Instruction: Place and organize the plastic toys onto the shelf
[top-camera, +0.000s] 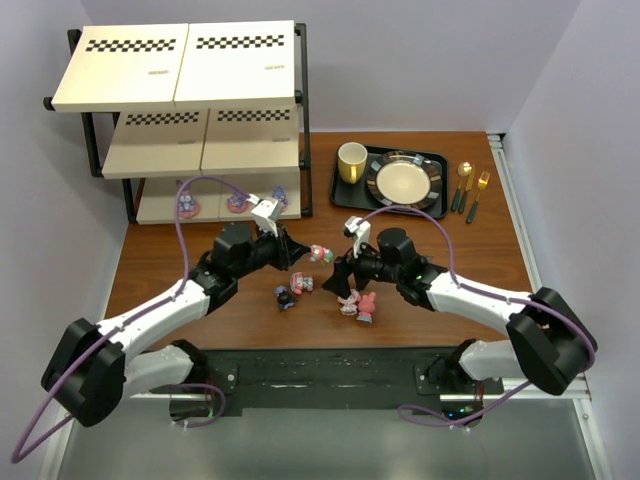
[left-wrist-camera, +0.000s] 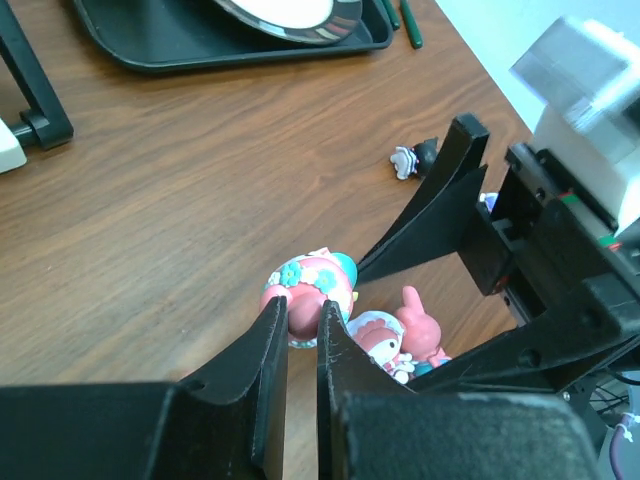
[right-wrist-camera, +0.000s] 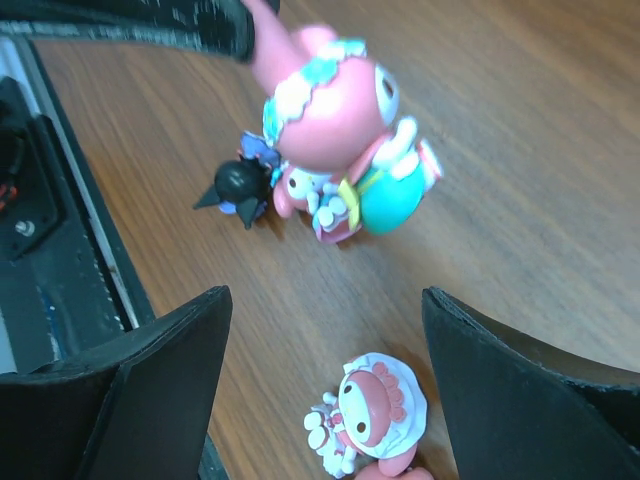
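Pink toy (right-wrist-camera: 335, 110), pinched at its ear end in the closed left gripper (left-wrist-camera: 300, 310), sits mid-table (top-camera: 200, 250), at 5 o'clock of the shelf (top-camera: 180, 70). In the right wrist view its long axis is tilted, with the ears at 11 o'clock and the teal end at 4. The left arm (top-camera: 160, 310) reaches toward 2 o'clock. The right gripper (right-wrist-camera: 322, 310) stands wide over a bonneted toy (right-wrist-camera: 375, 405).

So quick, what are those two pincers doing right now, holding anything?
Left pincer: closed on a pink bunny-eared toy.
Right pincer: open, holding nothing.

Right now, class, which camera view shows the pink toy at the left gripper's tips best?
Right wrist: the pink toy shows large, flower band and teal outfit clear. Left wrist shows it half hidden behind the left gripper; top external shows only a speck.
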